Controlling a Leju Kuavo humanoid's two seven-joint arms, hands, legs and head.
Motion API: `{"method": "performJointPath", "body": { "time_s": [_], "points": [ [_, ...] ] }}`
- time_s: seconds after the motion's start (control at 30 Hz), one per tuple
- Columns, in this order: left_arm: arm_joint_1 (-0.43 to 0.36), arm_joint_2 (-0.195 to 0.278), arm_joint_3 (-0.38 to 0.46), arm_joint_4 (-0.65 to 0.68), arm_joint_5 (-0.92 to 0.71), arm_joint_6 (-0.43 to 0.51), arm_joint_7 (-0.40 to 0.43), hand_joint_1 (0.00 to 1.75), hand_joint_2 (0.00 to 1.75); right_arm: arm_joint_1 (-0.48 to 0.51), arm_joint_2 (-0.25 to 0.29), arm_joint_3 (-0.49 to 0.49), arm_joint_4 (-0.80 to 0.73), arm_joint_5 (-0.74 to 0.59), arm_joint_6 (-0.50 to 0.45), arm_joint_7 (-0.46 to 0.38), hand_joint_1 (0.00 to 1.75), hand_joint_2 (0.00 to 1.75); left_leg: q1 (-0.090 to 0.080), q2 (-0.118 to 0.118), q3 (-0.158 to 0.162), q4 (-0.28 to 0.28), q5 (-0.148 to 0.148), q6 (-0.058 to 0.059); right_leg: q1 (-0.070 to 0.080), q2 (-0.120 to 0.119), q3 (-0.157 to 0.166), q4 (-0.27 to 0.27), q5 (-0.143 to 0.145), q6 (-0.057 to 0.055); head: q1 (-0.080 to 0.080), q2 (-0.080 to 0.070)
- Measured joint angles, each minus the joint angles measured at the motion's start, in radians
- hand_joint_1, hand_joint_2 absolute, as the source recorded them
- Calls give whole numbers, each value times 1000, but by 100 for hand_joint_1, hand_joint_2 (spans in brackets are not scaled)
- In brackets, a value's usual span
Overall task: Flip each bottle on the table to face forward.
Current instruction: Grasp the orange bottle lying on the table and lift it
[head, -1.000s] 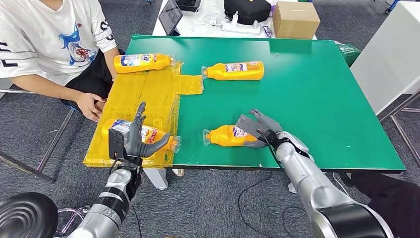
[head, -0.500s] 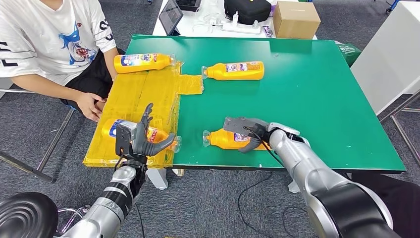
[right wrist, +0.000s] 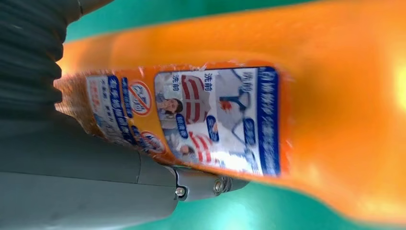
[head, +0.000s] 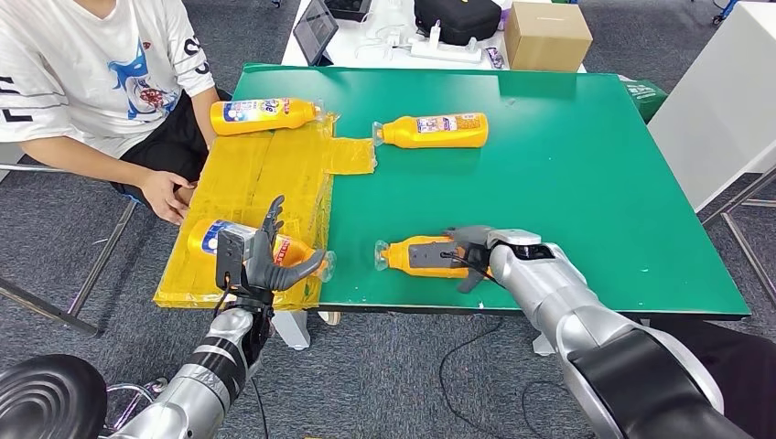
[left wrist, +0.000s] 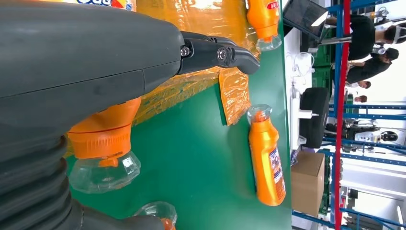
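Several orange bottles lie on their sides on the green table (head: pixel 586 183). My right hand (head: pixel 471 253) is open over the body of the near right bottle (head: pixel 412 254), whose clear cap points left. Its back label (right wrist: pixel 218 120) faces the right wrist camera, with a finger (right wrist: pixel 143 189) beside it. The near left bottle (head: pixel 212 236) lies on the yellow sheet (head: pixel 274 174). My left hand (head: pixel 261 258) is over its neck end with fingers spread, its orange neck and clear cap (left wrist: pixel 103 158) showing under the palm. Two more bottles lie at the far left (head: pixel 264 115) and far middle (head: pixel 430 130).
A person in a white shirt sits at the table's left, one hand (head: pixel 165 194) near the yellow sheet. Behind the table stands a white desk with a cardboard box (head: pixel 546 35), a black bag and a tablet. A white cabinet (head: pixel 723 101) stands to the right.
My right hand has turned over and come down over the near right bottle, covering its label. My left hand has shifted slightly right over the near left bottle.
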Motion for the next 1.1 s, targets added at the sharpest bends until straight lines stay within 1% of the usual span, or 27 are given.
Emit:
{"method": "performJointPath", "body": {
  "time_s": [0.23, 0.47, 0.5, 0.53, 0.6, 0.63, 0.67, 0.87, 1.03, 1.1],
  "points": [
    [1, -5, 2, 0, 8, 0, 1, 0, 175, 6, 8, 98, 15, 59, -29, 65, 0, 175, 0, 0, 0, 0, 0, 0, 0, 0, 0, 0, 0, 0, 0, 0],
    [10, -6, 5, 0, 11, 1, 3, 0, 175, 6, 15, 158, 20, 91, -51, 112, 0, 175, 0, 0, 1, 0, 0, 0, 0, 0, 1, 0, 0, 0, 0, 0],
    [11, -6, 5, 0, 11, 1, 3, 0, 175, 6, 16, 163, 20, 92, -53, 114, 17, 175, 0, 0, 1, 0, 0, 0, 0, 0, 1, 0, 0, 0, 0, 0],
    [12, -6, 5, 0, 11, 1, 3, 0, 175, 6, 16, 166, 20, 92, -55, 114, 56, 175, 0, 0, 1, 0, 0, 0, 0, 0, 1, 0, 0, 0, 0, 0],
    [13, -6, 6, 0, 11, 2, 3, 0, 175, 6, 17, 173, 20, 92, -59, 118, 143, 175, 0, 0, 1, 0, 0, 0, 0, 0, 1, 0, 0, 0, 0, 0],
    [13, -6, 6, 0, 11, 2, 3, 0, 175, 6, 18, 175, 20, 92, -63, 122, 170, 175, 0, 0, 1, 0, 0, 0, 0, 0, 1, 0, 0, 0, 0, 0],
    [14, -6, 6, -1, 11, 3, 3, 0, 175, 6, 18, 177, 20, 92, -70, 127, 175, 175, 0, 0, 1, 0, 0, 0, 0, 0, 1, 0, 0, 0, 0, 0],
    [31, -6, 12, -20, 11, 8, 7, 0, 175, 9, 20, 179, 20, 64, -143, 148, 175, 175, 0, 0, 2, 0, 1, 0, 0, 0, 2, 0, 0, 0, 0, 0],
    [56, -6, 27, -56, 7, 10, 15, 0, 175, 16, 8, 146, 5, 6, -269, 150, 175, 175, 0, 0, 1, 0, 1, 0, 0, 0, 1, 0, 1, 0, 0, 0],
    [65, -6, 31, -69, 6, 11, 17, 0, 175, 18, 2, 128, -5, -6, -301, 150, 175, 175, 0, 0, 1, 0, 1, 0, 0, 0, 1, 0, 1, 0, 0, 0]
  ]
}}
